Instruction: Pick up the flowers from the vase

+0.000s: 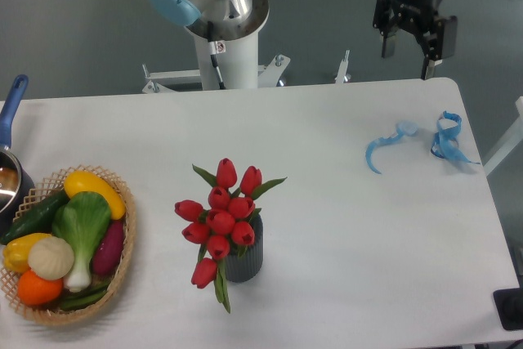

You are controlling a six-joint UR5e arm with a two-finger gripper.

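The flowers [222, 220], a bunch of red closed tulip buds with green leaves, stand in the vase [245, 261], a small dark grey ribbed cylinder near the table's front middle. One bud droops down over the vase's left side. My gripper [409, 56] hangs high above the table's far right edge, far from the flowers. Its two black fingers are spread apart and hold nothing.
A wicker basket [124, 261] of vegetables sits at the front left. A pot with a blue handle [11, 108] is at the left edge. A blue ribbon [441, 140] lies at the right. The arm's white base [229, 55] stands behind the table.
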